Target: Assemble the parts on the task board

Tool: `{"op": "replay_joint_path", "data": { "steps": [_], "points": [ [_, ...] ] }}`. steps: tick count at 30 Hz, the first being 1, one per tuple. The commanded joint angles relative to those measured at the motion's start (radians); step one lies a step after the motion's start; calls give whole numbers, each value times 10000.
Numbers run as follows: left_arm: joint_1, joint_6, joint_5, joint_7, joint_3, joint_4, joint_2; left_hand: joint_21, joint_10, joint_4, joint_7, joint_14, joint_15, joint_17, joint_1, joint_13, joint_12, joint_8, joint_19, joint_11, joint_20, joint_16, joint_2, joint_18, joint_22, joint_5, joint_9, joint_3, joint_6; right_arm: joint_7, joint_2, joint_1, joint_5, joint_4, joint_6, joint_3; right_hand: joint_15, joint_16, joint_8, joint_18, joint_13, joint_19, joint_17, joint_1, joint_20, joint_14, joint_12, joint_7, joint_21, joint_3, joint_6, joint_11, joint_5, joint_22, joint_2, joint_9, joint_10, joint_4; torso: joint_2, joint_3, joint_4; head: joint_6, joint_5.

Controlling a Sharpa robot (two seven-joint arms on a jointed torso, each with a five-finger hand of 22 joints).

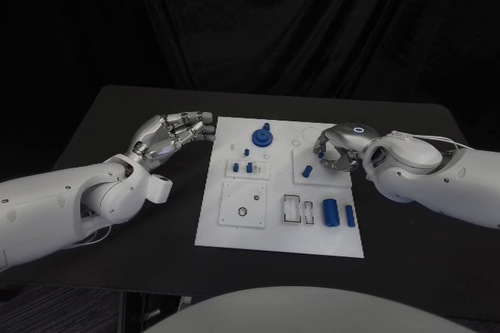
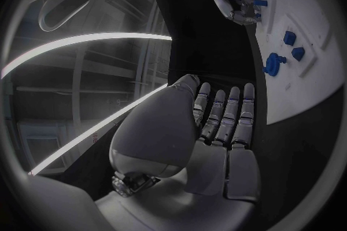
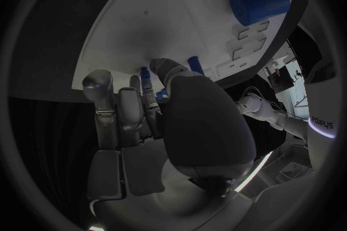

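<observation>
Blue peg [image 1: 308,172] stands by our right hand [image 1: 335,154] – grip unclear, a nudge could tip it; left hand [image 1: 172,136] is open, empty.

We count one white task board [image 1: 235,235], two hands, left [image 1: 172,136] and right [image 1: 335,154], and about seven blue parts: a round one at twelve o'clock [image 1: 263,136], a cylinder at four o'clock [image 1: 330,211].
</observation>
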Motion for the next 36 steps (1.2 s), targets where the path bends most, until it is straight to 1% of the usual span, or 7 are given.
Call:
{"op": "replay_joint_path", "data": {
  "steps": [1,4,9,13,21,28,36],
  "points": [
    [-25,226,76,2028,8,19,-6,-61,-7,-82,51,63,42,-20,63,-23,42,60,93,53,-17,44,74,6,-15,83,-22,-9,-19,25,0,-37,8,-20,-243,3,37,74,110,151,-118,67,53,47,11,63,47,27,102,77,173,-29,215,980,98,60,178,-37,5,-3,-9,-1,1],
    [-29,255,76,1983,8,13,5,-62,-14,-100,61,74,56,-31,78,-44,53,66,113,67,-18,59,81,-8,-18,117,-36,-3,-21,82,-7,-39,24,-30,-353,3,22,114,280,136,-237,127,78,62,3,99,57,-1,203,164,435,-52,374,1007,158,166,404,-74,8,9,-39,-1,9],
    [-38,288,76,1921,8,-25,37,-60,-23,-127,70,84,67,-43,101,-71,66,74,139,85,-23,76,92,-22,-20,153,-53,10,-23,131,7,-40,34,-74,-472,4,-97,241,595,83,-522,335,190,114,-94,243,66,-67,583,343,806,-201,575,1097,343,428,1107,-202,-1,-20,-14,-1,9],
    [-51,311,76,1887,8,-44,60,-60,-27,-142,76,87,70,-50,113,-85,73,79,152,96,-26,83,97,-28,-21,172,-62,17,-24,147,38,-41,37,-139,-484,4,-162,253,778,73,-679,377,191,98,-158,279,5,-135,651,356,988,-277,516,1106,403,600,1378,-264,-8,-34,-11,-1,-12],
    [-83,344,76,1805,8,-63,83,-55,-31,-182,92,92,69,-63,146,-121,96,97,187,135,-38,104,120,-41,-22,221,-83,44,-15,289,95,-62,240,-302,-559,3,-248,295,953,43,-917,462,233,111,-241,354,-102,-144,812,376,1055,-378,289,1139,542,851,1775,-368,-15,-43,16,-1,3],
    [-118,356,76,1723,8,-100,108,-54,-22,-221,118,90,63,-75,176,-158,128,120,213,192,-53,123,156,-52,-22,248,-105,81,0,358,147,-110,281,-422,-600,3,-279,291,1083,27,-1161,503,210,29,-268,387,-305,-158,855,333,1067,-410,-106,1143,673,1077,1993,-341,-18,-39,20,-1,-17],
    [-164,388,76,1627,8,-121,138,-54,-15,-257,138,86,57,-81,202,-186,152,138,227,238,-65,137,181,-59,-22,255,-122,114,10,560,151,-139,384,-476,-910,4,-324,313,1173,-1,-1365,597,229,251,-315,435,-453,-145,1020,394,1064,-462,-209,1189,782,1260,2351,-502,-22,-33,13,-1,6]
  ]
}}
